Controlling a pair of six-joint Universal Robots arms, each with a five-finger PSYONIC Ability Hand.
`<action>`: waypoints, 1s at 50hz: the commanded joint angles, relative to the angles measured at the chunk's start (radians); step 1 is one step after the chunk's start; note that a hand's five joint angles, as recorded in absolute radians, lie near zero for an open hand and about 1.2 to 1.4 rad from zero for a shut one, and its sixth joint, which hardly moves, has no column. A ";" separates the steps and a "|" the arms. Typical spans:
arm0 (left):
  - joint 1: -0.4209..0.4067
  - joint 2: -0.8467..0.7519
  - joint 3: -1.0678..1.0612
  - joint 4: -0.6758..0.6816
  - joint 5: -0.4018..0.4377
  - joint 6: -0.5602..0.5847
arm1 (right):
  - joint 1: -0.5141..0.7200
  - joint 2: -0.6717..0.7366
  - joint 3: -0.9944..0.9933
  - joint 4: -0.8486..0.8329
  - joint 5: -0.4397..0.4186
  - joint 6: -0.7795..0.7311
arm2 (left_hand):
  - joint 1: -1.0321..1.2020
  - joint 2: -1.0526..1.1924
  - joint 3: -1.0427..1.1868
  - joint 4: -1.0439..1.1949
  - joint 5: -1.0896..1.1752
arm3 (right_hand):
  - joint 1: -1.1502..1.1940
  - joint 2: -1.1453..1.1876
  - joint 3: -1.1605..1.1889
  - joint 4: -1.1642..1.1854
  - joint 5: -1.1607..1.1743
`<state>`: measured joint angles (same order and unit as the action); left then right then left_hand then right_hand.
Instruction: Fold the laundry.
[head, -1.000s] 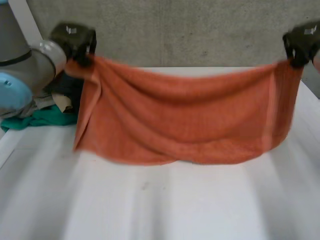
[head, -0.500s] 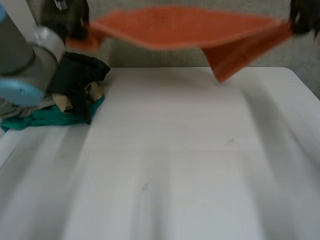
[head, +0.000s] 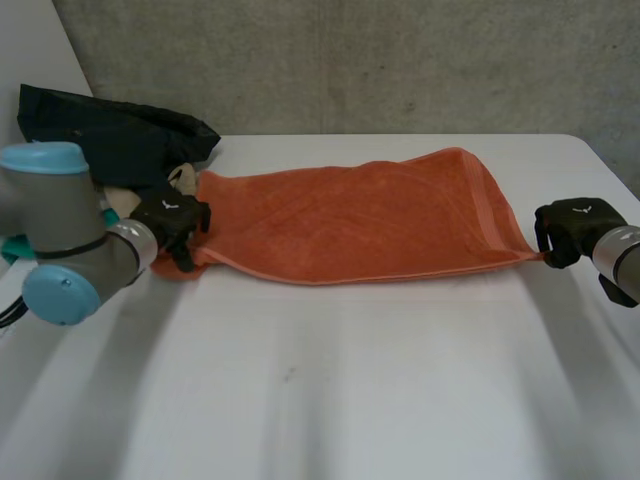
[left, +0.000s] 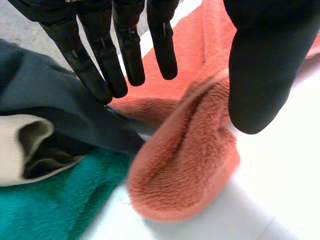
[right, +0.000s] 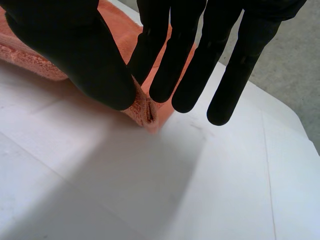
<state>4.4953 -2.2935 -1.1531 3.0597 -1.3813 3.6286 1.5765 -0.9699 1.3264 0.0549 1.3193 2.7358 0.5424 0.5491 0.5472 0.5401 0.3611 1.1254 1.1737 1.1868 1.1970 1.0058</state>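
An orange towel lies flat on the white table, doubled over, its long side running left to right. My left hand is at the towel's left end. In the left wrist view its fingers are straight and spread from the thumb, and the bunched towel end lies loose below them. My right hand is at the towel's right corner. There the thumb and a finger pinch the corner just above the table.
A pile of laundry sits at the table's back left: a black garment, a beige piece and a teal cloth, right beside my left hand. A grey wall stands behind the table. The table's right edge runs close to my right hand.
The towel, held up stretched between both hands, was swung up and forward and now lies on the table. Both hands came down. The left hand's fingers have spread off the towel.
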 joint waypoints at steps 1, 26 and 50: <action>0.047 0.061 -0.029 -0.004 -0.018 -0.067 | 0.000 -0.001 -0.004 -0.003 0.001 -0.007 | 0.023 0.017 0.019 0.026 0.030 | 0.271 0.223 0.209 0.199 0.216; 0.100 -0.139 0.193 -0.302 0.018 -0.162 | -0.044 -0.003 -0.026 0.003 0.000 -0.036 | 0.668 0.661 0.663 0.670 0.674 | 0.271 0.223 0.209 0.199 0.216; 0.146 0.218 -0.131 -0.316 0.091 0.139 | -0.153 -0.214 -0.027 0.453 -0.098 -0.410 | 0.741 0.734 0.736 0.743 0.747 | 0.271 0.223 0.209 0.199 0.216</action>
<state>4.6211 -2.0844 -1.2005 2.7162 -1.3075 3.6373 1.4433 -1.1543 1.3009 0.3706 1.2525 2.4455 1.1480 1.1921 1.1916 1.1841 0.9834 1.1254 1.1737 1.1868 1.1970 1.0059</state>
